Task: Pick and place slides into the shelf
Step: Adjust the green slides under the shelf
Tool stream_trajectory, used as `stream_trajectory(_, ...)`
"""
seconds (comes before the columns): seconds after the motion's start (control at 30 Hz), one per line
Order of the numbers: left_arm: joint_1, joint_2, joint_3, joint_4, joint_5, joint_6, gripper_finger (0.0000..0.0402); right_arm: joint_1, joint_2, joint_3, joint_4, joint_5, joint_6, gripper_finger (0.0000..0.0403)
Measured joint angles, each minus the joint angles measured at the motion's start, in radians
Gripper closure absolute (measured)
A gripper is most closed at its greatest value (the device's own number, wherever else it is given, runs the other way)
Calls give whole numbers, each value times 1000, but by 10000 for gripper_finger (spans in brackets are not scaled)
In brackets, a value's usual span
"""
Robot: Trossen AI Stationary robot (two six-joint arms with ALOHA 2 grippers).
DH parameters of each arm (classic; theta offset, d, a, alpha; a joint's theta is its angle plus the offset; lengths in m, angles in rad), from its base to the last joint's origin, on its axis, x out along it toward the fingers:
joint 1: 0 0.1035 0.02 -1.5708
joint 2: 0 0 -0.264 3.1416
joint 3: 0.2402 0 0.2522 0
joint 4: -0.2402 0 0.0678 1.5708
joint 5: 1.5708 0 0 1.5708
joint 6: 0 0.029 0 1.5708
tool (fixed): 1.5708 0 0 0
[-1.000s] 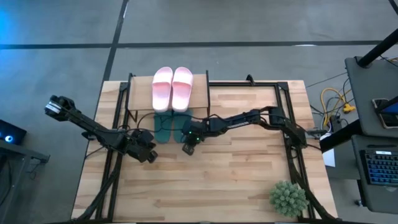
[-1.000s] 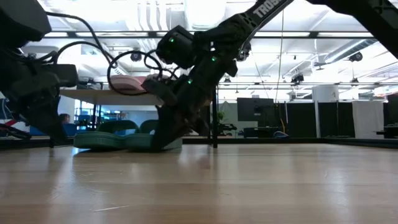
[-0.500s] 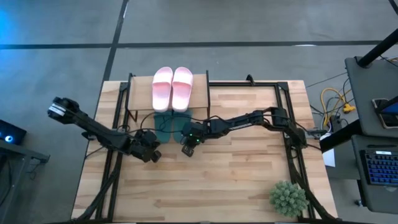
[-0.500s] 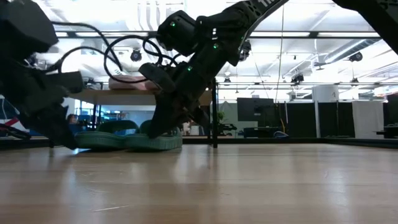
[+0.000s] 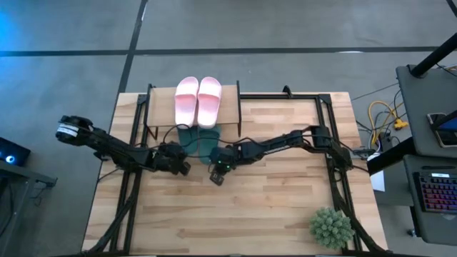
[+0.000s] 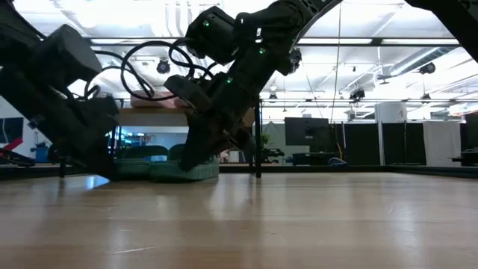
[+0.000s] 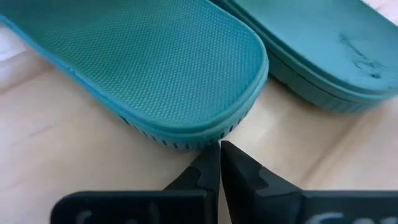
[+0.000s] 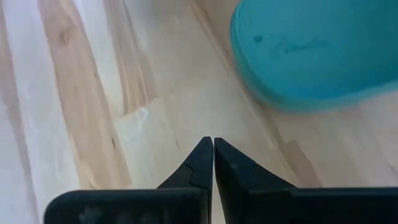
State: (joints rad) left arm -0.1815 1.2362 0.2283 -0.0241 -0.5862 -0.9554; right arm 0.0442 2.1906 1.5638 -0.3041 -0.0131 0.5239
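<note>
Two slides (image 5: pixel 198 101) lie side by side on the shelf (image 5: pixel 229 106) at the table's (image 5: pixel 278 207) far edge, two more slides (image 5: pixel 198 142) under it, the left gripper (image 5: pixel 182 168) and right gripper (image 5: pixel 216 176) just before these, and the potted plant (image 5: pixel 331 227) at the near right corner.

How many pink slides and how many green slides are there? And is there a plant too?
Pink slides: 2, on top of the shelf
Teal-green slides: 2, on the table under the shelf
Spiky green plant: 1
Total: 5 things, 4 of them slides
</note>
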Motion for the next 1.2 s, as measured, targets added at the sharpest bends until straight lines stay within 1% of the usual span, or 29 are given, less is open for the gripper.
stream_trajectory(0.1,10,-1,0,-8,-2,-1,402,8,0,0,-17,36,0,394)
stream_trajectory(0.23,10,-13,0,-21,-6,-4,402,8,0,0,-14,40,20,394)
stream_trajectory(0.33,11,-41,-1,-29,15,2,402,8,0,0,-10,33,48,394)
stream_trajectory(0.43,-1,-91,2,-47,83,46,402,9,0,0,1,16,56,394)
stream_trajectory(0.5,-19,-129,16,-51,172,96,402,9,0,0,22,-2,51,394)
stream_trajectory(0.57,-34,-170,34,-68,204,125,402,9,0,0,48,-4,41,394)
stream_trajectory(0.73,-77,-236,61,-160,215,126,402,-2,30,0,124,-2,17,394)
stream_trajectory(0.9,-105,-277,68,-153,214,124,402,-29,75,-1,151,-12,0,394)
stream_trajectory(1.0,-114,-294,72,-145,214,124,402,-38,83,0,160,36,-24,394)
stream_trajectory(1.07,-118,-302,72,-144,214,124,402,-43,83,0,164,87,-40,394)
stream_trajectory(1.2,-120,-311,72,-144,213,125,402,-74,83,9,172,121,-74,394)
